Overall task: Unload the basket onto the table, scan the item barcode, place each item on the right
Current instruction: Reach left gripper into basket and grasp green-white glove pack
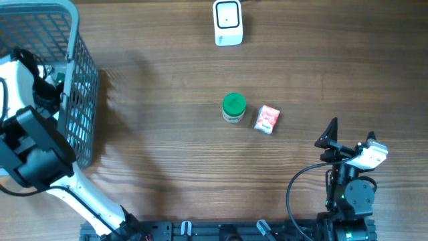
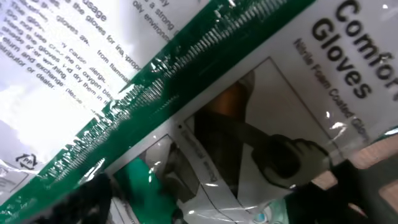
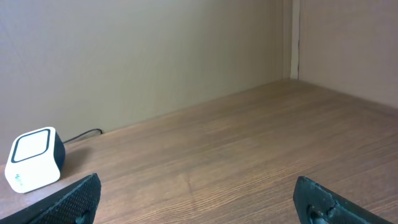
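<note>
The left arm reaches into the basket (image 1: 83, 114) at the upper left of the overhead view; the left gripper (image 1: 45, 84) sits inside it, mostly hidden by the arm and the mesh wall. The left wrist view is filled by the glove pack (image 2: 205, 93), very near the lens; it is a clear plastic pack with a green band running slantwise from lower left to upper right, small print at the upper left, and "Gloves" and "Nitrile Foam Coated" at the upper right. Dark blurred fingers (image 2: 370, 193) show at the lower right and lower left edges, over the pack; I cannot tell whether they are open, closed or gripping the pack.

The right gripper (image 1: 350, 136) rests at the lower right of the overhead view, well apart from everything else; in the right wrist view its fingers stand wide apart with nothing between them.

The scanner (image 1: 228, 22), a white box with a dark-rimmed face, stands on the table (image 1: 167, 167) at top centre; its cable trails off behind it. Near the middle of the table stands a green-lidded jar (image 1: 233, 107); a red and white packet (image 1: 267, 119) lies just to its right.
</note>
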`<state>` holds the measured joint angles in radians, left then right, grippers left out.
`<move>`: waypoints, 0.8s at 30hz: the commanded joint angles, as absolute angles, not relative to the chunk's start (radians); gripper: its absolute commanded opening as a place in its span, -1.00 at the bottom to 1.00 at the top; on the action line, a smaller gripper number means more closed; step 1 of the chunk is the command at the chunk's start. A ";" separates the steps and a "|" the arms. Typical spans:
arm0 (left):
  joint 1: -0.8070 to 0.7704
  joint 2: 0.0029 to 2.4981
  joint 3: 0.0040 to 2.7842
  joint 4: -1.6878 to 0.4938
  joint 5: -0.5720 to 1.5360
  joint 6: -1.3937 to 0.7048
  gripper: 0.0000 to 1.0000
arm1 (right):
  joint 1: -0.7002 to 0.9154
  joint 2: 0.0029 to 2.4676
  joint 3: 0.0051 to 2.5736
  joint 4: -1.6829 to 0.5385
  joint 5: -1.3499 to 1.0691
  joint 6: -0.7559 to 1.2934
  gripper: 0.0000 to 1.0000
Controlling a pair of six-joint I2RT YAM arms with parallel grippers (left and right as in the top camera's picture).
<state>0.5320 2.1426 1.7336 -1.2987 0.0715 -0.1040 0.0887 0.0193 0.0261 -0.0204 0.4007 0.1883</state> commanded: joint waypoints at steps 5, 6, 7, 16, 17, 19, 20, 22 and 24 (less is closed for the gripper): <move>0.533 2.187 1.732 -1.280 0.070 -0.082 -0.92 | 0.086 0.014 0.028 -0.016 0.398 0.186 1.00; 0.535 2.186 1.732 -1.272 0.069 -0.082 -0.92 | 0.086 0.014 0.028 -0.016 0.398 0.185 1.00; 0.537 2.186 1.734 -1.272 0.070 -0.082 -0.92 | 0.086 0.014 0.028 -0.016 0.398 0.186 1.00; 0.553 2.085 1.987 -1.365 0.125 -0.086 -0.92 | 0.086 0.014 0.028 -0.016 0.398 0.186 1.00; 0.553 2.060 2.006 -1.366 0.163 -0.086 -0.92 | 0.086 0.014 0.028 -0.016 0.398 0.185 1.00; 0.553 2.000 2.026 -1.350 0.254 -0.086 -0.92 | 0.086 0.014 0.028 -0.016 0.398 0.186 1.00; 0.553 1.962 2.026 -1.334 0.306 -0.086 -0.92 | 0.086 0.014 0.028 -0.016 0.398 0.186 1.00; 0.553 1.897 2.026 -1.309 0.381 -0.086 -0.92 | 0.086 0.014 0.028 -0.016 0.398 0.186 1.00; 0.553 1.849 2.026 -1.298 0.426 -0.086 -0.92 | 0.086 0.014 0.028 -0.016 0.398 0.186 1.00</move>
<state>0.5457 1.9411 1.9999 -1.3102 0.2844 -0.0910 0.0887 0.0193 0.0261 -0.0204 0.4004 0.1883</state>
